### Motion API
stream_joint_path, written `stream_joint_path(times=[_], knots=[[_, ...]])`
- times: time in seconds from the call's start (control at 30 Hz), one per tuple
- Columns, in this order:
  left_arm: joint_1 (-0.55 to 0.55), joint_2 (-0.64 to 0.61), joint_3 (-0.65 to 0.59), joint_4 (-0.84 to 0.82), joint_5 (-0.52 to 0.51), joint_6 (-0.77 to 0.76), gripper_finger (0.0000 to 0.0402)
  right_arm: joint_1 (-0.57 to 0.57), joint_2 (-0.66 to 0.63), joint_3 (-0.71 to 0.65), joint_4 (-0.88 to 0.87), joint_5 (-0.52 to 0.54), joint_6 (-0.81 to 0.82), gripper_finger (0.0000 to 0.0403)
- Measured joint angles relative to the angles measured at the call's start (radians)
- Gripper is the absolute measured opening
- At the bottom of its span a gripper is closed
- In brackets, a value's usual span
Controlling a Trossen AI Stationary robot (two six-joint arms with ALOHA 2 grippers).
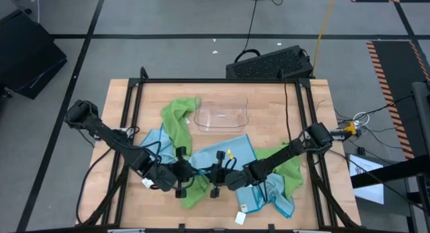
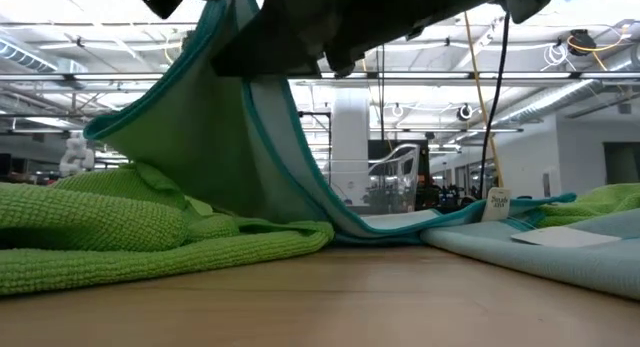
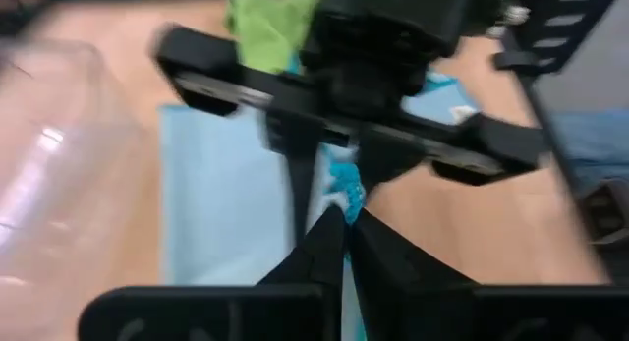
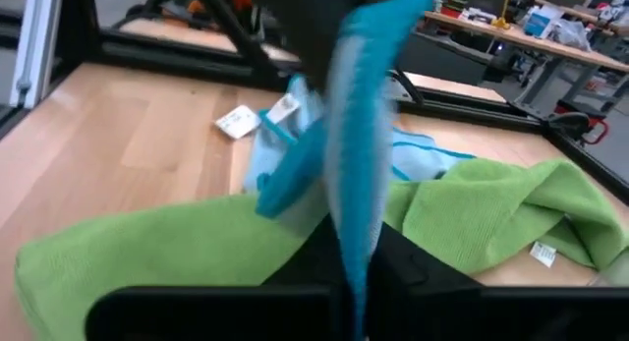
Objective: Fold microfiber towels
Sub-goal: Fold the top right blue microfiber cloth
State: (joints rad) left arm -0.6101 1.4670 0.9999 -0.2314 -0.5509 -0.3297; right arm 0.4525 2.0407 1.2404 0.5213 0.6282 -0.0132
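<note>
While green and blue microfiber towels [image 1: 232, 159] lie heaped across the worktop [image 1: 134, 219] in the lower middle of the high view, your left claw [image 1: 180, 181] and right claw [image 1: 216, 180] both pinch one blue towel's edge [image 3: 345, 189], probably to lift and fold it.

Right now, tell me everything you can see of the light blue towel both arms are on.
The light blue towel is soft microfiber with a darker teal hem. It lies mid-table by the clear tray, over lime green towels. Near the front edge, the left gripper and right gripper each pinch its hem with shut jaws, lifting it into a tent.
</note>
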Motion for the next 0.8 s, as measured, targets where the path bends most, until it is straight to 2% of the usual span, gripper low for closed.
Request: stream_joint_path(times=[0.1,0.2,0.37,0.5,0.63,0.8], knots=[[-0.025,0.021,-0.013,-0.002,-0.019,0.042,0.0038,0.008,-0.016,-0.001,-0.076,0.002,0.023,0.0008],[-0.058,0.035,-0.029,-0.007,-0.036,0.024,0.0088,0.008,-0.037,-0.002,-0.139,-0.001,0.058,0.0005],[-0.100,0.079,-0.071,-0.018,-0.065,-0.097,0.0184,0.013,-0.060,-0.030,-0.163,-0.002,0.088,0.0003],[-0.137,0.118,-0.100,-0.006,-0.114,-0.198,0.0241,0.012,-0.104,-0.076,-0.163,-0.002,0.113,0.0002],[-0.174,0.170,-0.108,0.001,-0.167,-0.252,0.0277,0.012,-0.170,-0.138,-0.160,-0.002,0.145,0.0002],[-0.191,0.236,-0.107,0.061,-0.258,-0.227,0.0288,0.004,-0.244,-0.225,-0.131,-0.002,0.182,0.0001]])
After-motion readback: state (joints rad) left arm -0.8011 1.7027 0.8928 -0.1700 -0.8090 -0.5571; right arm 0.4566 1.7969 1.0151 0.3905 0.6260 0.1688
